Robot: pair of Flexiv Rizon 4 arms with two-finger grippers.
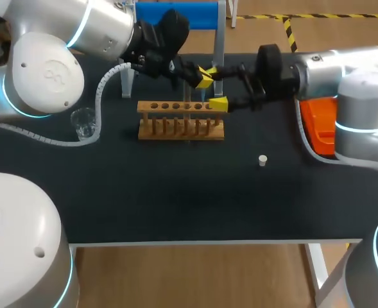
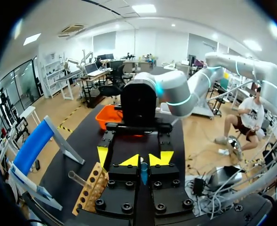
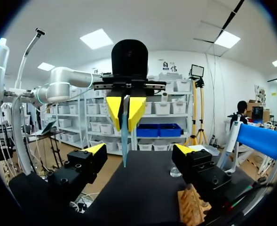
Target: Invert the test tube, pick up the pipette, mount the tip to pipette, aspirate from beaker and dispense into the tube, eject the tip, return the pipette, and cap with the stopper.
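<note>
pipette in left gripper [image 2: 144,160]

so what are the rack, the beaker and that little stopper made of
The rack looks like wood, pale tan and matte, with drilled holes and peg rows. The beaker is clear and see-through with bright glints, so glass or clear plastic; I cannot tell which. The stopper is off-white and dull, perhaps rubber or plastic; too small to say.

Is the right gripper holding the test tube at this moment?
No, the right gripper is open with nothing between its fingers; the left gripper is shut on the pipette.
</note>
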